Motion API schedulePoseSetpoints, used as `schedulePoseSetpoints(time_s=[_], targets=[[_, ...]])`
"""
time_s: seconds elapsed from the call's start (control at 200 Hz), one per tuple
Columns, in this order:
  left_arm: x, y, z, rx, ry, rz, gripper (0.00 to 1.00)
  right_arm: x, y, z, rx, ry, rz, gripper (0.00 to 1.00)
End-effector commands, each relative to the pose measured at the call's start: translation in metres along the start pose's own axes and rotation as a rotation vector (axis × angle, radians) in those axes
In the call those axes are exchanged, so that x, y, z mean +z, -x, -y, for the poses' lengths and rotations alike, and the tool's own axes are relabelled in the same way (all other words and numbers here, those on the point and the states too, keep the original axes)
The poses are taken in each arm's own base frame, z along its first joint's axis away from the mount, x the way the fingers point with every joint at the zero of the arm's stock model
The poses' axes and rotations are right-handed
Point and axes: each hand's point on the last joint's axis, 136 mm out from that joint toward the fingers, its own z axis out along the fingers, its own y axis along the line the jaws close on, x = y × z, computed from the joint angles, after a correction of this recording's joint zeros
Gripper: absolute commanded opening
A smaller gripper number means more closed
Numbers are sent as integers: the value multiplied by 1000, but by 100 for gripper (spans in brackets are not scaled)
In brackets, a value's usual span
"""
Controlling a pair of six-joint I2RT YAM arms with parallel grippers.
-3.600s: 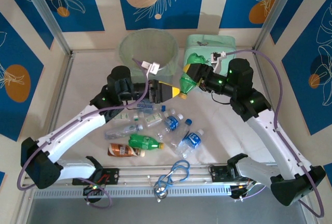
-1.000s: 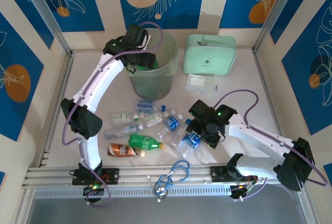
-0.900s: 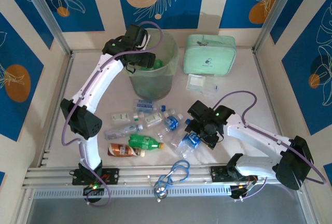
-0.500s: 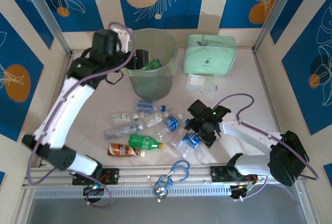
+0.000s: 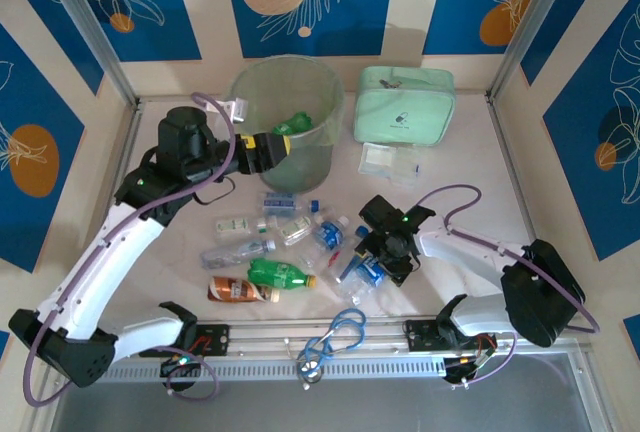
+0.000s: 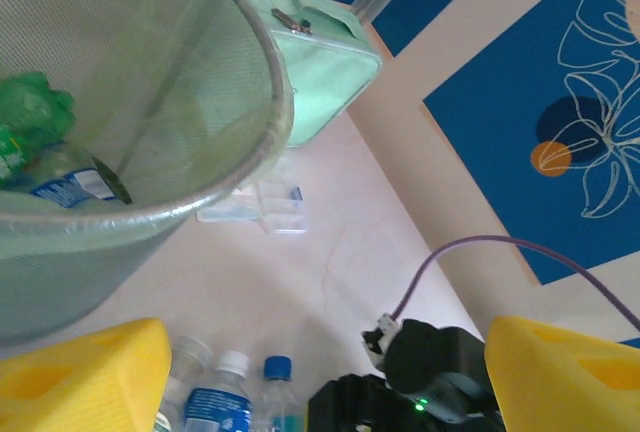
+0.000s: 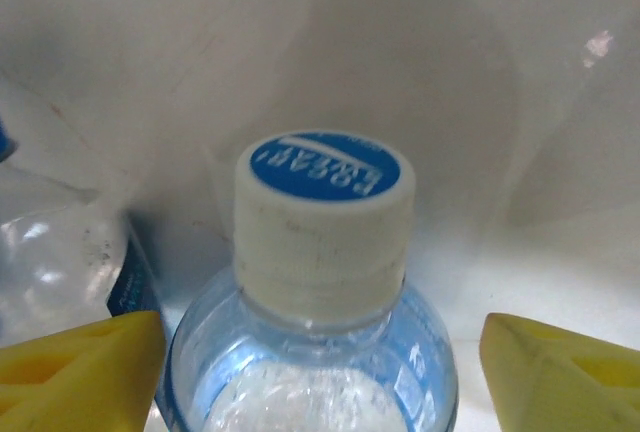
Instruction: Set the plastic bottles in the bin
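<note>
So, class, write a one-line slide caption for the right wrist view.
Open right gripper, yellow-fingered, flanks a clear plastic bottle with a blue-topped white cap.

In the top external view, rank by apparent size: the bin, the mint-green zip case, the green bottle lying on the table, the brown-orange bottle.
1. bin, though its raised rim sits nearer the camera, which flatters it.
2. mint-green zip case.
3. green bottle and brown-orange bottle: these look about alike, so I won't rank them.
</note>
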Motion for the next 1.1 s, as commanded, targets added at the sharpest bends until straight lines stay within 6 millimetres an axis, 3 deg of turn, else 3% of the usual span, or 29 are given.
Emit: schedulePoseSetpoints(time_s=[0.0,0.335,0.575,0.755,1.095], targets=[[-3,-4,8,-51,-70,9,82,9,-2,3,11,-23,-27,80],[2,-12,2,-90,-77,1,81,10,3,1,-1,-43,-11,64],[5,-15,2,-99,-92,-10,83,-13,15,-1,-22,-1,45,58],[6,-17,11,-92,-154,-23,88,-70,33,-20,-64,178,149,57],[18,-27,49,-112,-371,-62,100,-206,50,-97,-222,638,279,56]])
